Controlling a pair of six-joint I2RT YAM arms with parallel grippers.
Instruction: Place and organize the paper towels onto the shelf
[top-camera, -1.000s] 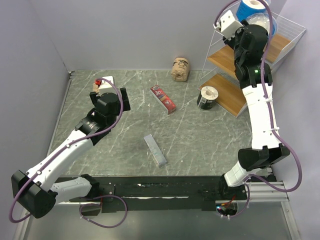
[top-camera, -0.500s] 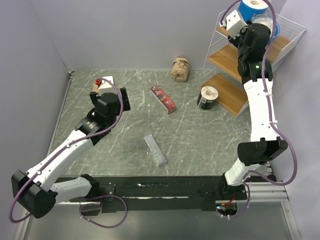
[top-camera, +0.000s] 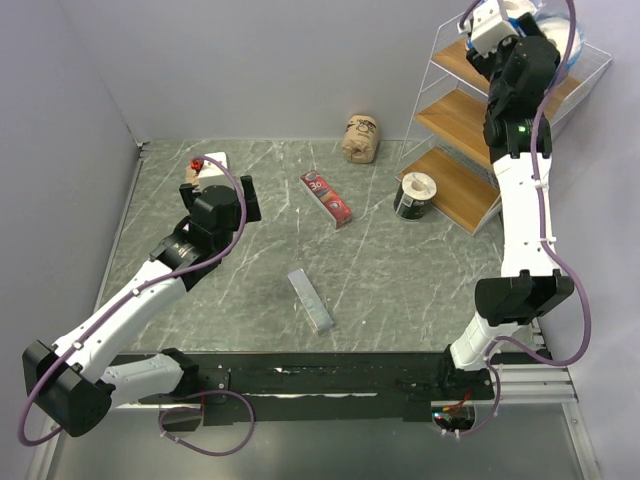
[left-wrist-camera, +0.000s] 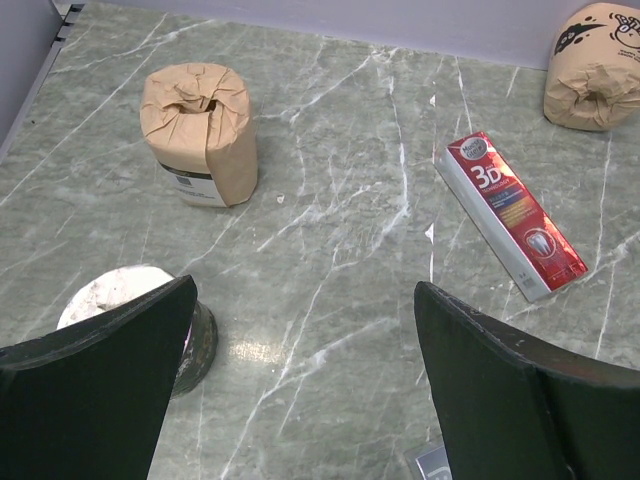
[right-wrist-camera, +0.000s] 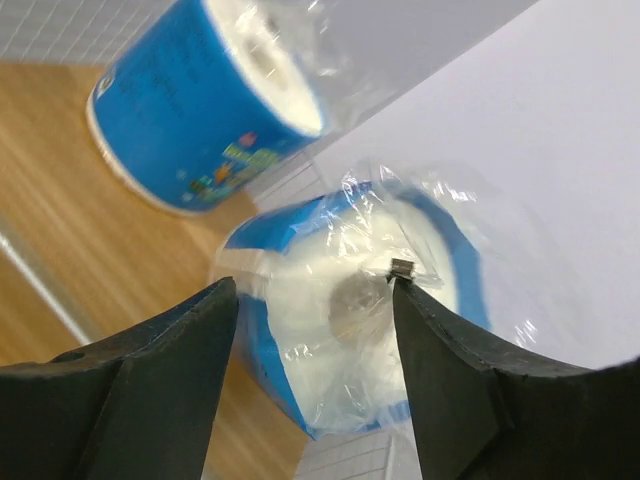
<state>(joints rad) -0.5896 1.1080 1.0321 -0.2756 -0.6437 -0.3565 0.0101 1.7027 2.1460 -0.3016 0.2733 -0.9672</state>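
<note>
Up at the top of the shelf (top-camera: 450, 118), the right arm (top-camera: 520, 200) reaches high. Its jaws stand apart, and a blue roll (right-wrist-camera: 350, 330) in shiny clear wrap shows in the gap. The roll looks blurry, and I cannot tell if the jaws press on it or not. A second blue roll (right-wrist-camera: 200, 95) stands upright on the wooden board just beside it.

Down on the surface (top-camera: 400, 280), a black roll (top-camera: 415, 195) stands just beside the shelf's lowest board. A tan roll (top-camera: 361, 137) lies on its side near the back wall. A flat red packet (top-camera: 326, 198) lies a little nearer than that roll. A grey bar (top-camera: 311, 299) lies nearer still, close to the middle of the surface.

Over on the left side, the left arm (top-camera: 150, 280) points its jaws forward and down. They are wide open and hold nothing. The other tan roll (left-wrist-camera: 200, 135) stands upright ahead of them. The other black roll (left-wrist-camera: 150, 320), white on top, stands partly hidden behind one finger (left-wrist-camera: 90, 390).
</note>
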